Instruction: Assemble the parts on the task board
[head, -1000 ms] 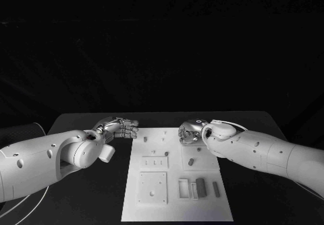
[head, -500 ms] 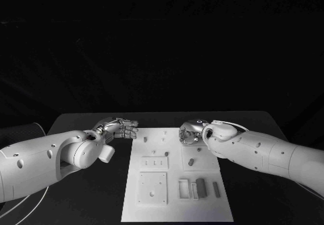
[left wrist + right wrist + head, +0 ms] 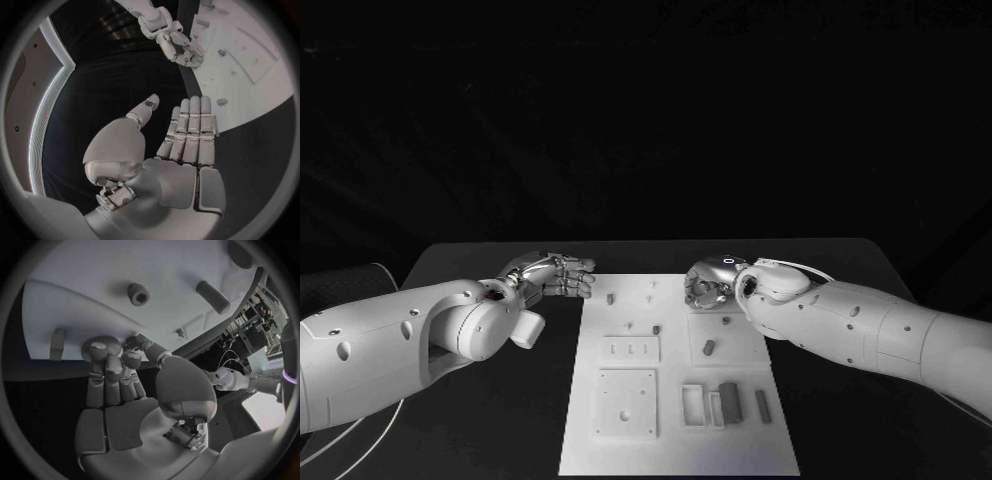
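Observation:
The white task board (image 3: 678,440) lies in the middle of the table, also seen in the left wrist view (image 3: 262,95). Small grey parts stand on it: a peg (image 3: 609,297) near the left hand, a second peg (image 3: 655,327), and an oblong piece (image 3: 708,346). My left hand (image 3: 557,274) hovers beside the board's far left corner, fingers straight and together, holding nothing (image 3: 181,135). My right hand (image 3: 710,283) is over the board's far right part. Its fingers (image 3: 109,365) are curled with the thumb against them at the board's edge (image 3: 75,285). Whether anything is pinched is hidden.
Two grey bars (image 3: 728,400) (image 3: 762,403) and white blocks (image 3: 694,400) lie at the board's near right. A white square plate (image 3: 626,400) and a slotted plate (image 3: 630,347) sit at its near left. Black table (image 3: 488,420) surrounds the board.
The right arm has edged very slightly to the right. The left hand and the parts on the board stay where they were.

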`<act>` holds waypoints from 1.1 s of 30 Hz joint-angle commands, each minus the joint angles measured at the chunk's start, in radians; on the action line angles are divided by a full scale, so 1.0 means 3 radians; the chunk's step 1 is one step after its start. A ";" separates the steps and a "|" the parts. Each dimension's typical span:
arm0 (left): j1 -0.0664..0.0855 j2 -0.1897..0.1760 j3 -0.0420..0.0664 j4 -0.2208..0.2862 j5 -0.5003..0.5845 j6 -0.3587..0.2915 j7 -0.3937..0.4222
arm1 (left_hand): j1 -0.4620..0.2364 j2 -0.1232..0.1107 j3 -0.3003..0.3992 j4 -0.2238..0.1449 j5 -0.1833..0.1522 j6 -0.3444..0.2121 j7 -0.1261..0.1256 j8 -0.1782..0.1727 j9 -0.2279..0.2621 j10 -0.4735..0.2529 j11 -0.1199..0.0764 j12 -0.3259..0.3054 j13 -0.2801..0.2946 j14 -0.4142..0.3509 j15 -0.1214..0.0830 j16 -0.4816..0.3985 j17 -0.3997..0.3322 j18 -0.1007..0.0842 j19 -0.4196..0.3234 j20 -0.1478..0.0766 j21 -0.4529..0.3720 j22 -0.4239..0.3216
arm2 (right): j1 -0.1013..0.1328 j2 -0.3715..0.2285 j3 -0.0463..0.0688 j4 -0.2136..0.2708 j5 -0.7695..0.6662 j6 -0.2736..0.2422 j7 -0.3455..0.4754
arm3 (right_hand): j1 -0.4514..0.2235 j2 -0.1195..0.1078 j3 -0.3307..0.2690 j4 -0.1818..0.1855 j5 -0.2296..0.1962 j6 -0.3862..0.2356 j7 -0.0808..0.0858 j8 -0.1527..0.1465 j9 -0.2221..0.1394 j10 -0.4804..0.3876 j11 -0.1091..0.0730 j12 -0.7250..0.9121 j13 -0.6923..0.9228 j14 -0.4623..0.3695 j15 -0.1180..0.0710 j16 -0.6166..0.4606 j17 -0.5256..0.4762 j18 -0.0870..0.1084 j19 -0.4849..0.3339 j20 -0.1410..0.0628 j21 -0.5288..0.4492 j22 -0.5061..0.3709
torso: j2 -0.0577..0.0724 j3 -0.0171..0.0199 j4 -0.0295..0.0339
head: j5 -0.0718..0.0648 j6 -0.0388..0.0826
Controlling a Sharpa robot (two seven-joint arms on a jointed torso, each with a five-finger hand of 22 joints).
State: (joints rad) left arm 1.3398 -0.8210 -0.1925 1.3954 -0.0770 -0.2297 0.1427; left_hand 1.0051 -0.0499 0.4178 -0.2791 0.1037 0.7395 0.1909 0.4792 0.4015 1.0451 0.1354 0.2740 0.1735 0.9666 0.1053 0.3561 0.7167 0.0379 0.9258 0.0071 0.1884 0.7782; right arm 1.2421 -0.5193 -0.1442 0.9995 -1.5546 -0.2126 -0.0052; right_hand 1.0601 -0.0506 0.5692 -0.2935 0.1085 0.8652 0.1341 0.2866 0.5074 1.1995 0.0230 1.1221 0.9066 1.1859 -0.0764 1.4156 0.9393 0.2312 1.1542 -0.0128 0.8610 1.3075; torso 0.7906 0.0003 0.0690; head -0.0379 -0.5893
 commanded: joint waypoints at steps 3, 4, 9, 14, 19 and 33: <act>0.0004 -0.0001 0.0004 0.0011 0.0015 0.0034 0.0019 | -0.0023 0.0006 -0.0015 -0.0003 -0.0023 0.0004 0.0010 -0.0023 0.0004 0.0018 0.0009 -0.0019 0.0006 0.0019 0.0004 -0.0022 0.0006 0.0067 0.0023 0.0003 -0.0020 -0.0005 | -0.0038 -0.0008 -0.0024 -0.0001 -0.0065 0.0097 -0.0038 | 0.0045 0.0117 0.0054 0.0003 -0.0035 0.0052 0.0008 0.0004 0.0009 0.0027 -0.0002 0.0016 -0.0003 -0.0005 -0.0021 0.0030 0.0001 0.0102 -0.0015 -0.0029 0.0032 0.0074 | 0.0002 -0.0003 0.0002 | -0.0003 0.0000; 0.0004 -0.0001 0.0004 0.0011 0.0015 0.0033 0.0018 | -0.0024 0.0006 -0.0015 -0.0003 -0.0023 0.0004 0.0010 -0.0023 0.0004 0.0018 0.0009 -0.0020 0.0006 0.0019 0.0004 -0.0022 0.0006 0.0067 0.0023 0.0003 -0.0020 -0.0005 | -0.0038 -0.0007 -0.0024 0.0001 -0.0065 0.0094 -0.0036 | 0.0070 0.0129 0.0093 0.0009 -0.0119 0.0075 0.0002 0.0008 0.0015 0.0031 -0.0009 0.0015 -0.0005 -0.0006 -0.0026 0.0033 -0.0001 0.0102 -0.0020 -0.0030 0.0038 0.0073 | 0.0004 -0.0002 0.0002 | 0.0000 0.0003; 0.0004 -0.0001 0.0004 0.0012 0.0015 0.0035 0.0014 | -0.0025 0.0007 -0.0016 -0.0002 -0.0023 0.0005 0.0010 -0.0024 0.0005 0.0019 0.0009 -0.0021 0.0007 0.0019 0.0004 -0.0023 0.0008 0.0067 0.0024 0.0003 -0.0021 -0.0005 | -0.0038 0.0002 -0.0024 0.0016 -0.0071 0.0058 -0.0031 | 0.0074 0.0164 0.0221 0.0020 -0.0172 0.0147 -0.0019 0.0028 0.0033 0.0047 -0.0027 0.0013 -0.0010 -0.0003 -0.0040 0.0042 -0.0005 0.0102 -0.0016 -0.0023 0.0049 0.0070 | 0.0005 0.0000 0.0001 | 0.0000 0.0006; 0.0004 -0.0002 0.0004 0.0012 0.0015 0.0032 0.0010 | -0.0027 0.0008 -0.0016 -0.0001 -0.0023 0.0005 0.0010 -0.0024 0.0005 0.0019 0.0009 -0.0022 0.0008 0.0020 0.0004 -0.0024 0.0010 0.0067 0.0024 0.0002 -0.0022 -0.0005 | -0.0037 -0.0010 -0.0023 0.0049 -0.0066 -0.0064 -0.0019 | 0.0051 0.0167 0.0267 0.0015 -0.0167 0.0181 -0.0031 0.0037 0.0044 0.0056 -0.0038 0.0010 -0.0012 -0.0002 -0.0051 0.0048 -0.0007 0.0102 -0.0013 -0.0023 0.0060 0.0071 | 0.0006 -0.0001 0.0001 | -0.0002 0.0009; 0.0004 -0.0005 0.0004 0.0007 0.0015 0.0024 0.0006 | -0.0029 0.0010 -0.0016 0.0000 -0.0023 0.0006 0.0010 -0.0025 0.0006 0.0020 0.0009 -0.0023 0.0009 0.0020 0.0003 -0.0025 0.0011 0.0066 0.0025 0.0002 -0.0022 -0.0005 | -0.0036 -0.0041 -0.0022 0.0129 -0.0063 -0.0168 -0.0021 | 0.0043 0.0141 0.0292 0.0012 -0.0164 0.0209 -0.0041 0.0044 0.0055 0.0071 -0.0047 0.0010 -0.0014 0.0006 -0.0060 0.0056 -0.0009 0.0102 -0.0005 -0.0028 0.0073 0.0071 | 0.0007 -0.0002 0.0002 | -0.0001 0.0010; 0.0004 -0.0009 0.0004 0.0006 0.0015 0.0023 -0.0005 | -0.0033 0.0012 -0.0017 0.0002 -0.0023 0.0006 0.0010 -0.0027 0.0007 0.0021 0.0009 -0.0027 0.0011 0.0021 0.0003 -0.0029 0.0016 0.0066 0.0026 0.0001 -0.0024 -0.0005 | 0.0033 -0.0027 0.0002 0.0328 -0.0115 -0.0482 -0.0176 | 0.0013 0.0051 0.0321 0.0019 -0.0164 0.0198 -0.0041 0.0019 0.0059 0.0117 -0.0048 0.0005 -0.0026 0.0034 -0.0064 0.0070 -0.0016 0.0102 0.0022 -0.0045 0.0101 0.0068 | 0.0009 -0.0001 0.0003 | 0.0016 0.0041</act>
State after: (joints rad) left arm 1.3399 -0.8240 -0.1925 1.3951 -0.0768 -0.2299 0.1368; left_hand 1.0051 -0.0499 0.4178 -0.2791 0.0997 0.7395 0.1909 0.4755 0.4022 1.0451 0.1354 0.2702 0.1759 0.9666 0.1053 0.3522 0.7202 0.0374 0.9258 0.0071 0.1850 0.7782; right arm 1.2507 -0.5303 -0.1441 1.0937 -1.5705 -0.3142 -0.0366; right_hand 1.0601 -0.0249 0.6576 -0.2880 0.0579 0.9123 0.1039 0.2959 0.5273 1.2280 0.0087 1.1221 0.9001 1.1921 -0.0899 1.4321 0.9358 0.2313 1.1561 -0.0216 0.8866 1.3074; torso 0.7929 -0.0004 0.0696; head -0.0337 -0.5785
